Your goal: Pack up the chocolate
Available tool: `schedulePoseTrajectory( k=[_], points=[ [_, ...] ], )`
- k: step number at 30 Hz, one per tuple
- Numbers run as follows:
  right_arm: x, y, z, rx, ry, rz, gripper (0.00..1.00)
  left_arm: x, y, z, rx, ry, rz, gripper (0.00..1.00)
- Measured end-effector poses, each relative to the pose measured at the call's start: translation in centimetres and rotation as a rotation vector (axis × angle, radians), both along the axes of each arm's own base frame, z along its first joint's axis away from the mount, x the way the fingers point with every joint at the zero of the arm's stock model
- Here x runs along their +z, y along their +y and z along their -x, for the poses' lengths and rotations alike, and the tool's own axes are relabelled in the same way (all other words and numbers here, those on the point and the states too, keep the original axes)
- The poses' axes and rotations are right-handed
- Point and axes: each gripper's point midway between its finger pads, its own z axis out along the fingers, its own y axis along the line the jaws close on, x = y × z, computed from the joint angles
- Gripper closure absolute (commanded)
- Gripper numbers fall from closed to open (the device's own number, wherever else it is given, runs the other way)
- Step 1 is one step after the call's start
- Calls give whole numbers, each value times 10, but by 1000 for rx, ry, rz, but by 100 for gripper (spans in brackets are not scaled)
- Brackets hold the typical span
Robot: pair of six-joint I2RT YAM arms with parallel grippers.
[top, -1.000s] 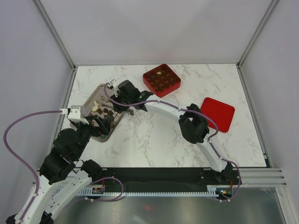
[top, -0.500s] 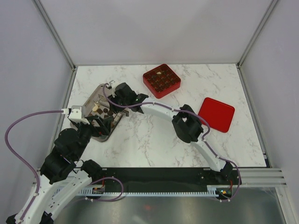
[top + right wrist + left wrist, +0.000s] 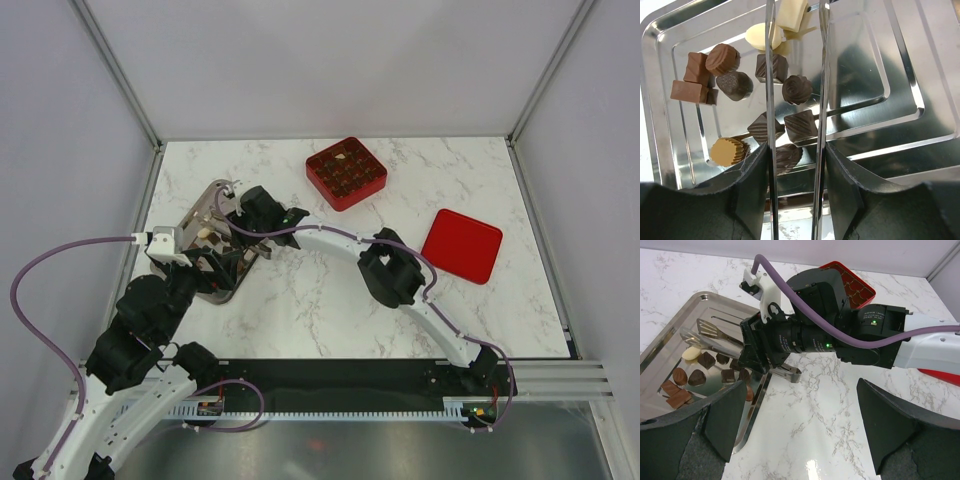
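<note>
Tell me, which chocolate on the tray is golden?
The round ridged piece, left of the tongs in the right wrist view. Every other piece is dark brown, milk brown or cream.

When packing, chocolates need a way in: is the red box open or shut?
Open. The red box shows its compartments from above; its lid lies on the table, apart.

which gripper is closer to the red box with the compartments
Right. The right gripper, holding the tongs over the tray, is left of the red box; the left gripper, open, is at the tray's near edge, farther from it.
</note>
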Motion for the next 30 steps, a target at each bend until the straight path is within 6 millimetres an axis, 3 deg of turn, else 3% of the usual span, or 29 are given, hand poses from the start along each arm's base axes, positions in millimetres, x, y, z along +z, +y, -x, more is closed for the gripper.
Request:
schedulePoseTrajectory(
  k=[15,22,26,30],
  points=[
    [-2,-8,-7,-51,-37,55,63,1,1,1,0,-6,4,0],
    [-12,-23,-7,-63,-20,91,66,1,1,1,0,-5,4,0],
    [1,-38,-12,-82,-14,89,67,1,1,1,1,-6,4,0],
    [34,-57,-23,-116,-21,54,68,2,1,2,1,-10,7,0]
  ],
)
